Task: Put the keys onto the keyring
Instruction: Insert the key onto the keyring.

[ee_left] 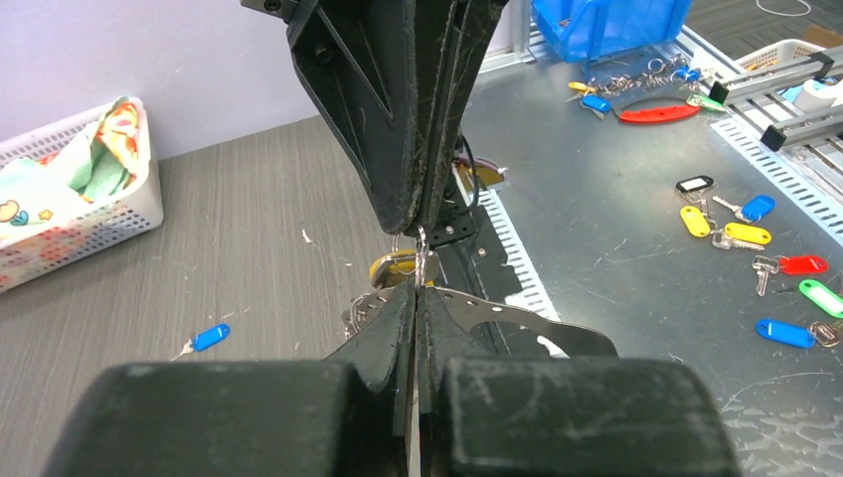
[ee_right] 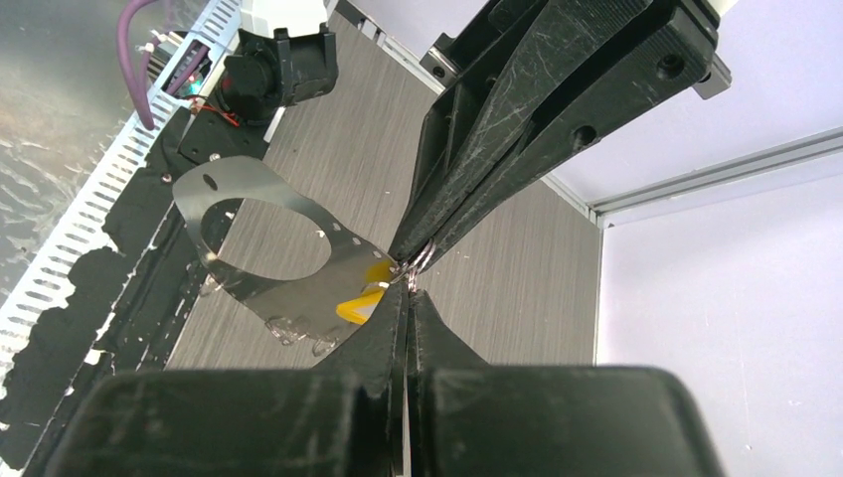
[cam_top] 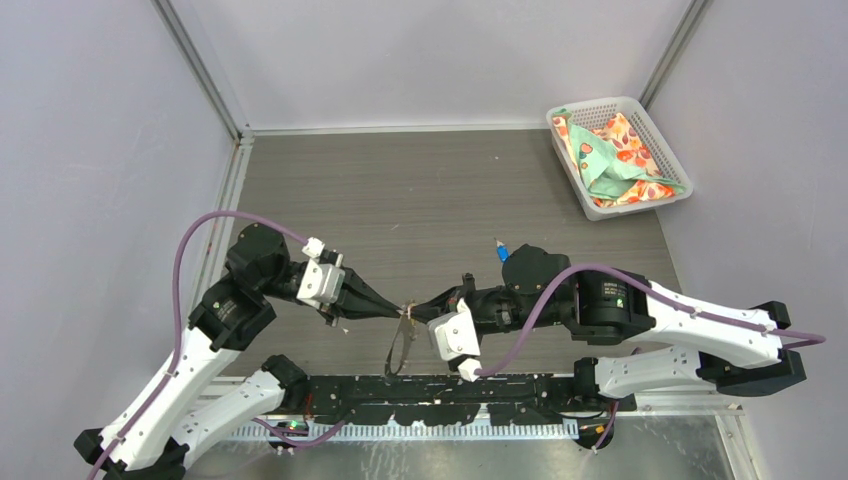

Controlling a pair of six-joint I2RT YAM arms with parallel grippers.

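Left gripper (ee_left: 415, 298) clenched tight, right gripper (ee_right: 408, 298) clenched too, and they're nose to nose over the near side of the table, both nipping a small metal ring (ee_left: 421, 253). A yellow-headed silver key (ee_right: 358, 308) hangs right there. The thin grey floppy keyring loop (ee_right: 239, 181) droops below. A blue-headed silver key (cam_top: 502, 251) lies farther back, to the right.

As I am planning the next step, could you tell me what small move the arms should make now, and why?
Probably keep the left gripper pinched and let the right gripper nudge the yellow key further along the small metal fitting: both shut grippers meet tip to tip on it, the keyring hangs below, and the blue key lies untouched.
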